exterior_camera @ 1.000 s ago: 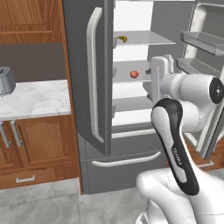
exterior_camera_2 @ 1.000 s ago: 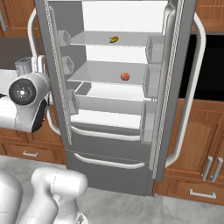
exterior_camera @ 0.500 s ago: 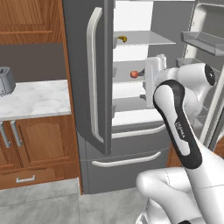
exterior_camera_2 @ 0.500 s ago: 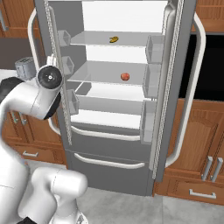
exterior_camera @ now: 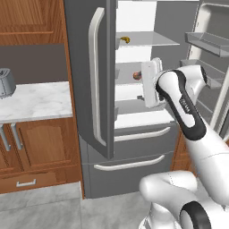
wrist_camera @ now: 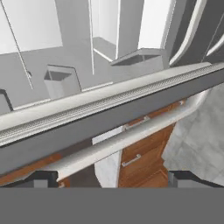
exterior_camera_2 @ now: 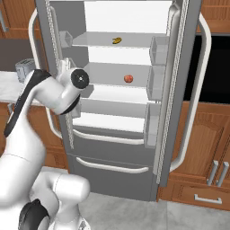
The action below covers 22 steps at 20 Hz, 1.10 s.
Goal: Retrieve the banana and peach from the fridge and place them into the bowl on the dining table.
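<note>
Brown wooden cabinets [exterior_camera: 27, 147] and a grey-veined marble counter [exterior_camera: 36, 100] flank the fridge [exterior_camera_2: 134, 148], whose two upper doors stand wide open on a smooth white shelved interior. Left of the fridge, a small steel toaster [exterior_camera: 5, 82] sits on the counter. On the fridge's top shelf lies the curved yellow banana [exterior_camera_2: 117, 40]; one shelf lower sits the small round red-orange peach [exterior_camera_2: 128, 79], alone near the middle with free room on both sides. Long white curved handles run down the grey door fronts, and two closed drawers lie below the shelves. Boxy bins line the fridge's right door. Near the fridge's left door edge, at the height of the peach shelf, the gripper [wrist_camera: 112, 179] has its jaws spread wide with nothing between them; the hand view shows the ribbed door seal and a handle crossing just ahead.
</note>
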Available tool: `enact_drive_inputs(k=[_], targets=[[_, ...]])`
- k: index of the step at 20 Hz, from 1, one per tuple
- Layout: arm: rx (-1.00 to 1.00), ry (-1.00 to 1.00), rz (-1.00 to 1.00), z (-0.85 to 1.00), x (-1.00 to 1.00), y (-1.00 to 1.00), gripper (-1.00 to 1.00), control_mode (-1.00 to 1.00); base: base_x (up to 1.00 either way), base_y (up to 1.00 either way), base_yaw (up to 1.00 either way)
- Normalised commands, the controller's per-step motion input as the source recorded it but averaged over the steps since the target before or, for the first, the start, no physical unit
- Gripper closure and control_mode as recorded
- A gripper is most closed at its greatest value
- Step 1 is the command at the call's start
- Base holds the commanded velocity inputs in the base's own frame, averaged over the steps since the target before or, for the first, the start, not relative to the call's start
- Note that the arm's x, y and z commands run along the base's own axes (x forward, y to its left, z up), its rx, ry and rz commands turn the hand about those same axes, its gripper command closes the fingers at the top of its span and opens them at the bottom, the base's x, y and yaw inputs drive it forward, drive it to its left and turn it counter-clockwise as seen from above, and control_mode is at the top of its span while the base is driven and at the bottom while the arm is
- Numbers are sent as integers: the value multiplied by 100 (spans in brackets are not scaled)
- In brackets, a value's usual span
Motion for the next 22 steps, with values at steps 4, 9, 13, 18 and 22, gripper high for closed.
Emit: enact_drive_inputs(k=[4,9,13,18,22], targets=[[0,0,11,-13,44,0,-100,-100,0,0,0],[0,-1,9,-15,49,5,-100,-100,0,0,0],[0,-6,6,-18,48,18,-100,-100,0,0,0],[0,-9,5,-14,42,18,-100,-100,0,0,0],[0,-8,4,-15,38,21,-100,-100,0,0,0]])
